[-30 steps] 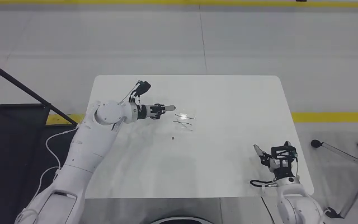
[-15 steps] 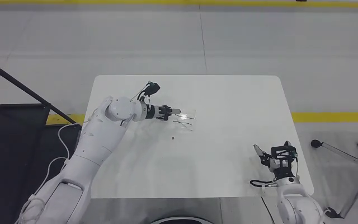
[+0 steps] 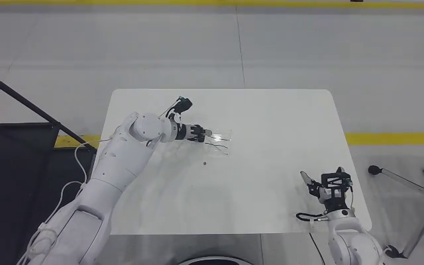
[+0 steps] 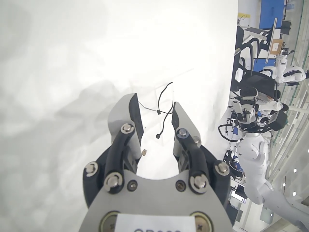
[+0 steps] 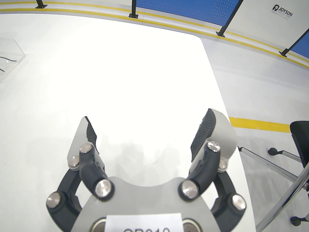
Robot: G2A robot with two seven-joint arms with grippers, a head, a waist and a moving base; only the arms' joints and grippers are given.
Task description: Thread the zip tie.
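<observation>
Where the white bench (image 3: 278, 119) shows from above, two thin black zip ties (image 4: 158, 111) lie in a flat clear tray (image 5: 20, 49), a little toward 11 o'clock from the bench's middle. Each tie is a bendy black strand with a small square head at one end. They lie close together, and I cannot tell if they touch. The left end effector (image 4: 154, 102) is just at 9 o'clock of them. Its two fingers are partway apart and hold nothing, and in the left wrist view the ties show between its tips. A tiny brown speck (image 3: 205, 162) lies on the bench at 7 o'clock from the tray. The right end effector (image 5: 149, 115) is well apart, near the bench's 4 o'clock corner, with its fingers spread wide and nothing in them.
</observation>
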